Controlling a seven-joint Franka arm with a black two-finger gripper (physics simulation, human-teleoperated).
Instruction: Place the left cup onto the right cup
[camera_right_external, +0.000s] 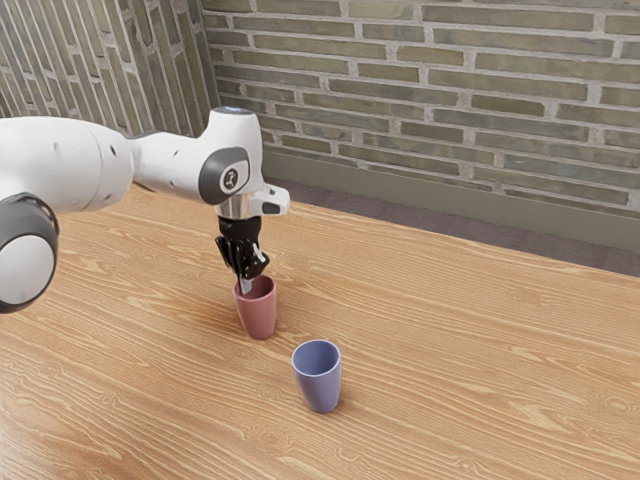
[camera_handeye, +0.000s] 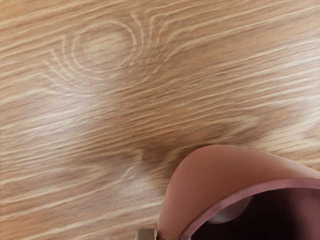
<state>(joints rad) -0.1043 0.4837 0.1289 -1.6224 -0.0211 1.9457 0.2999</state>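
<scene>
The white arm (camera_right_external: 100, 165) enters from the left of the frame in the exterior view, and its wrist bends so the hand points straight down. The black gripper (camera_right_external: 243, 272) sits at the far-left rim of the pink cup (camera_right_external: 258, 310). Whether it is clamped on the cup wall or merely poised there cannot be told. The pink cup stands on the wooden table (camera_right_external: 480, 330) a little left of centre. The lavender cup (camera_right_external: 317, 375) stands upright nearby, below and to the right of it, and the two do not touch. A brick wall (camera_right_external: 450, 90) runs across the top of the frame. The wrist view adds a close look just under the hand: the pink cup's (camera_handeye: 240, 190) curved rim, its dark inside, and wood grain beyond.
</scene>
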